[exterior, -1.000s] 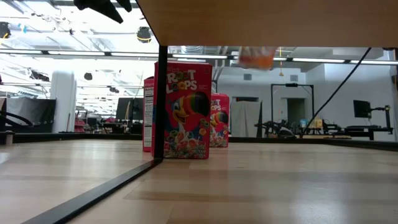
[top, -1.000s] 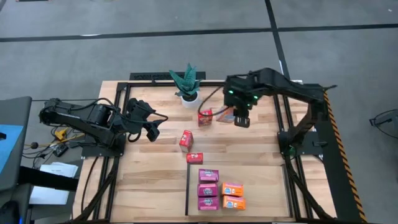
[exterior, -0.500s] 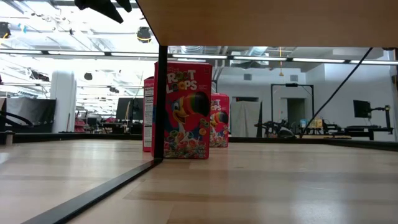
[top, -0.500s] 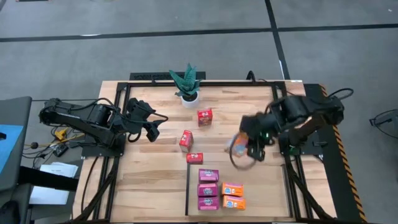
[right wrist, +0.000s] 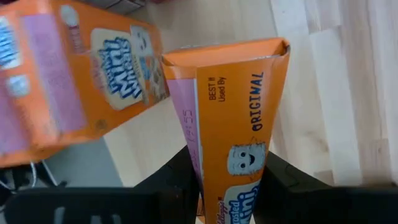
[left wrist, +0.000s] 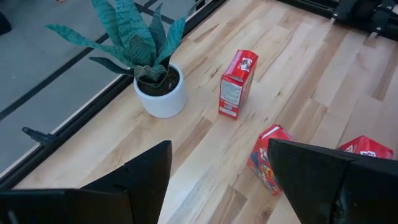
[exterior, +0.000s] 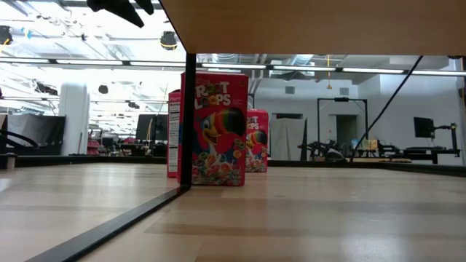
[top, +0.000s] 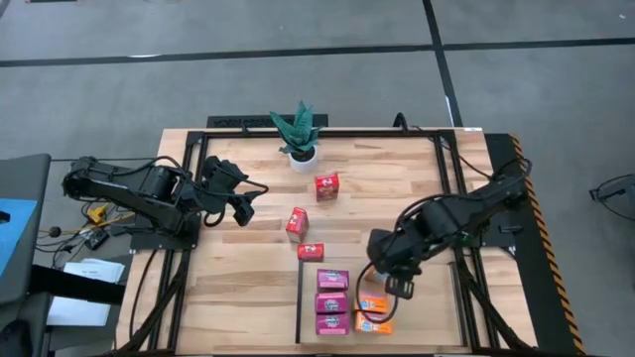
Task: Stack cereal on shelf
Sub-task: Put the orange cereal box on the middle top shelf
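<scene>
Since the earlier pictures, the right arm had swung from the far side of the slatted wooden table (top: 248,288), near the potted green plant (top: 298,134), to the near right, carrying an orange cardboard cereal box with it; the left arm had not shifted.

Furthest left, the left gripper (top: 230,190) waited over the table's left edge, its dark fingers spread and holding nothing. In its wrist view it looked out on the plant and the three red cardboard cereal boxes (left wrist: 237,84), which stood loose in the table's middle, between the plant and the shelf, none yet put away.

Right of those, the shelf, a light wood panel edged with a thin black strip (top: 300,297), filled the near right part of the table. Along its left edge the three magenta-purple boxes (top: 331,301) sat touching in a column, and just beside them lay the orange boxes already placed (top: 373,321).

Over that orange group hung the right gripper (top: 393,281). Its wrist view showed its fingers closed on the narrow sides of the carried orange box (right wrist: 233,137), which pointed away from the camera with a printed front and purple side panel showing, and a placed orange box (right wrist: 68,81) close beyond it.

The step in hand looked to be setting down the third orange box. The next move probably called for lowering it squarely beside its fellows without nudging them, then letting go. After that, the red boxes would remain.
</scene>
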Robot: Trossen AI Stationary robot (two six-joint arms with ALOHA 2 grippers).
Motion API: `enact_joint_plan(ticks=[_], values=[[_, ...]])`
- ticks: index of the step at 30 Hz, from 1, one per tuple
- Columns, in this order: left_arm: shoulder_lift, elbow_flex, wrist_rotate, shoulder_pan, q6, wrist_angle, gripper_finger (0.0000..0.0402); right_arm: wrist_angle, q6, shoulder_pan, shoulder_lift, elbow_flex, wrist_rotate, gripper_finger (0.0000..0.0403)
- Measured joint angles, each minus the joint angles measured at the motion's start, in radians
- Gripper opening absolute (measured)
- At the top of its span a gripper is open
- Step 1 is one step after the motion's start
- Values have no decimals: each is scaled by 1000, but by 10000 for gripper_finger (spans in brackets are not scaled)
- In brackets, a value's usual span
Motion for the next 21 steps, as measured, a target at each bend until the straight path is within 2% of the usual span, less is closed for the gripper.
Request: enact_joint_plan(ticks=[5, 15, 21], values=[[0, 0, 0, 0, 0, 0, 255, 0, -28, 0, 13, 0, -36, 123], [0, 0, 0, 0, 0, -8, 255, 10, -79, 25, 9, 21, -37, 124], [0, 0, 0, 0, 0, -10, 255, 12, -118, 28, 11, 22, -26, 151]])
